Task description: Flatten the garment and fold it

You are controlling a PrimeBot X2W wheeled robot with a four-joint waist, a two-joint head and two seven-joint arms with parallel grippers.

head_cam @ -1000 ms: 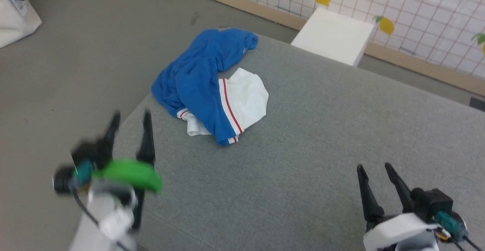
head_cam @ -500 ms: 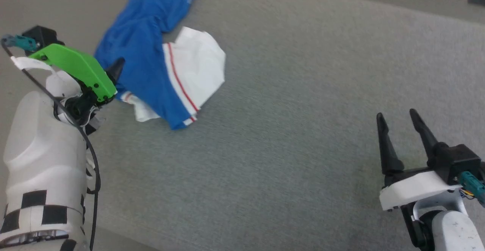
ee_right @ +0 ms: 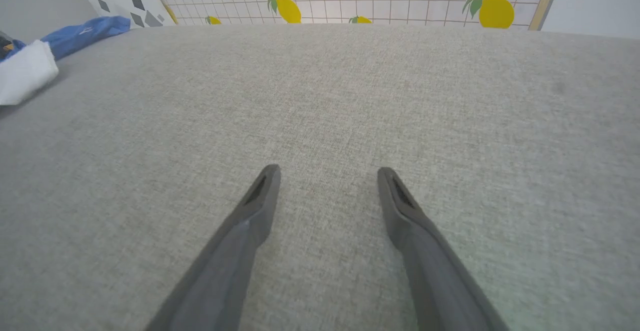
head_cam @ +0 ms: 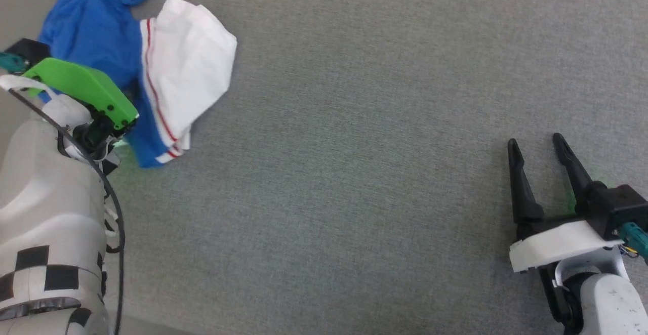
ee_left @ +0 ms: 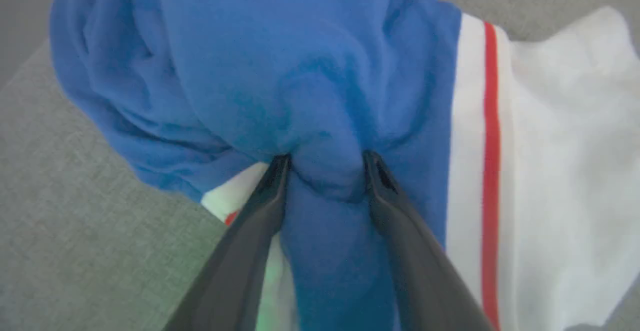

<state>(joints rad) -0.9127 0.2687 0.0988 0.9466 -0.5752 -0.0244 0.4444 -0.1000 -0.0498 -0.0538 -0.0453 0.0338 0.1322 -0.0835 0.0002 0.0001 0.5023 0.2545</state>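
left end effector (ee_left: 322,158) has reached the garment (ee_left: 240,71), grip unclear; right end effector (head_cam: 535,140) gapes over the grey surface (head_cam: 354,148).

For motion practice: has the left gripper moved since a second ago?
Yes: the left gripper went forward from the edge of the grey surface onto the garment.

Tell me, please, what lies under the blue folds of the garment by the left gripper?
Under the blue folds of the garment a white, red-striped edge peeks out, lying on the grey surface. Whatever else lies beneath is covered by the cloth.
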